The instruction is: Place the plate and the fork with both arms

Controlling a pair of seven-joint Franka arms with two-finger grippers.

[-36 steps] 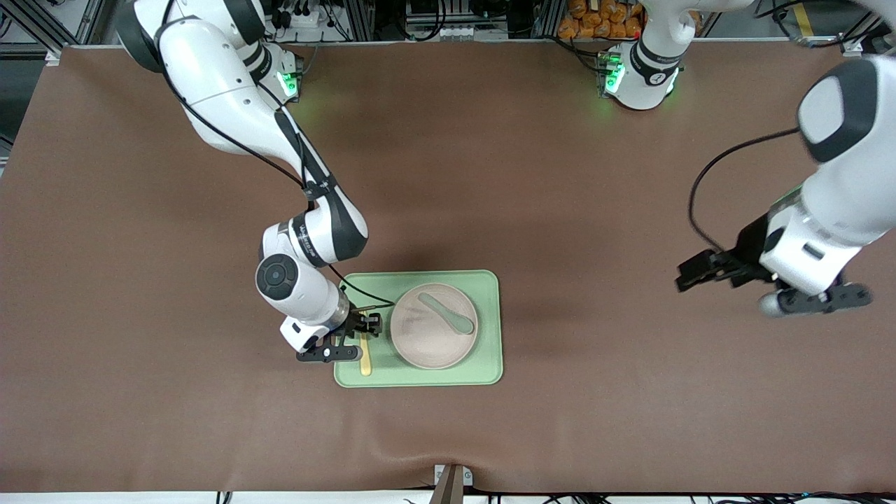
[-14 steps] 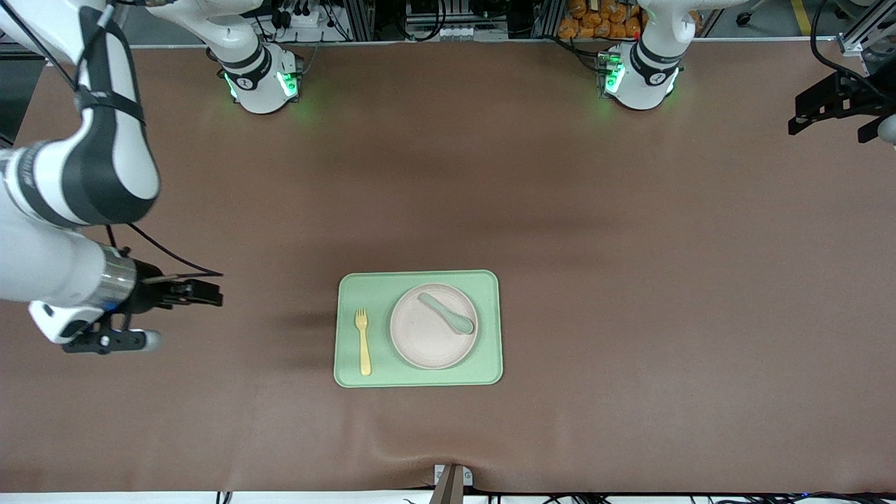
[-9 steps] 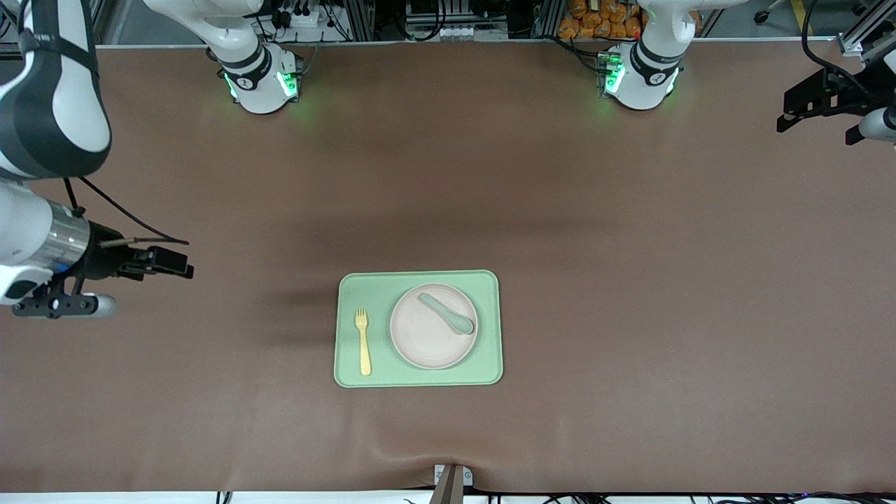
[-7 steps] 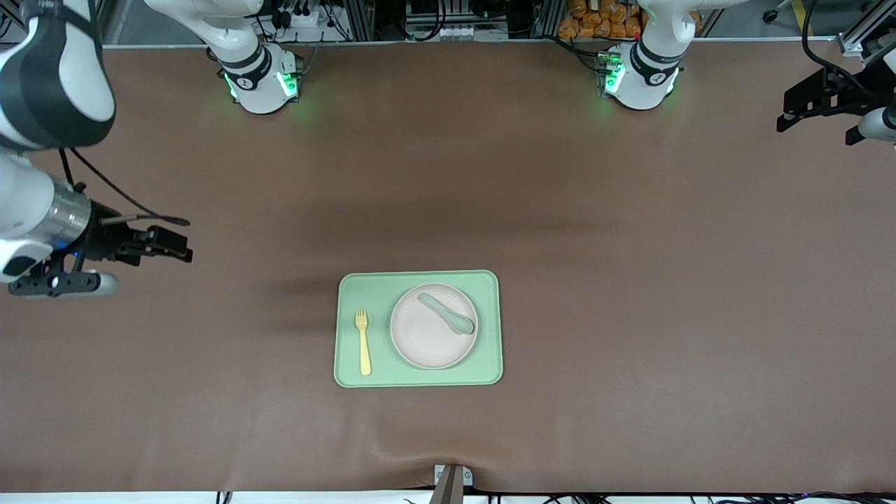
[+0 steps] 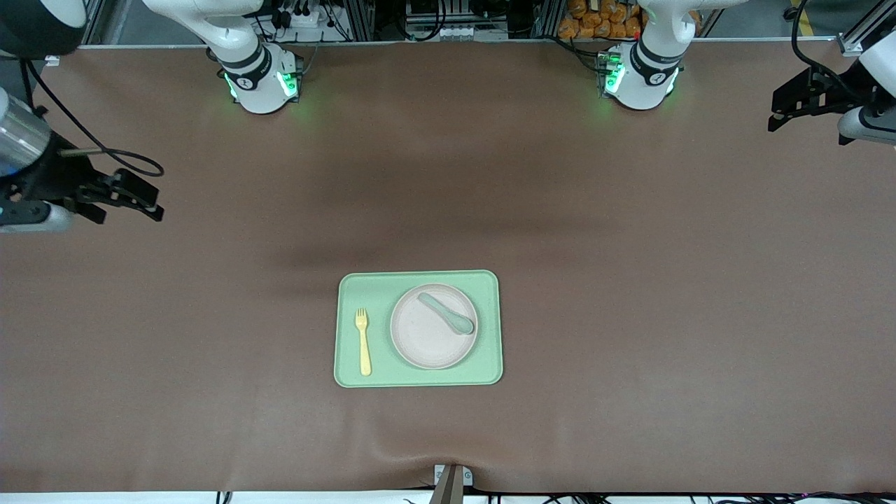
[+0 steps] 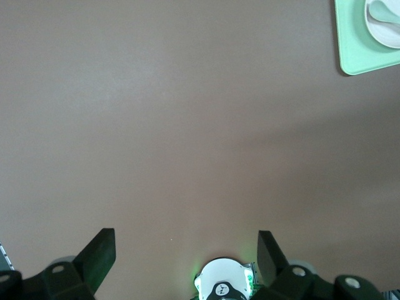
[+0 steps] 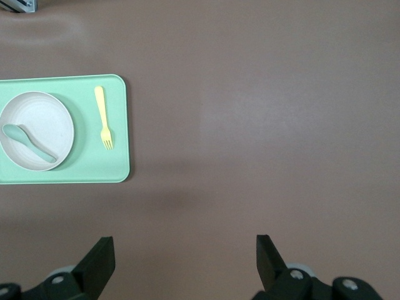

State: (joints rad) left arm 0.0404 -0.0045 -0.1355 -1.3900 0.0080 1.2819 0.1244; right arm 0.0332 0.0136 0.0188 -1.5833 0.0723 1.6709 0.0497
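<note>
The brown counter [image 5: 630, 315] lies bare and wide around one light green tray [image 5: 418, 378], which sits near the edge closest to the front camera. One beige-pink plate [image 5: 427, 339] rests on the tray, carrying one teal spoon [image 5: 448, 313]. One yellow fork [image 5: 363, 341] lies flat on the tray beside the plate, toward the right arm's end. The right pincer [image 5: 129, 196] and the left pincer [image 5: 794, 112] hang wide and empty over opposite counter ends.
</note>
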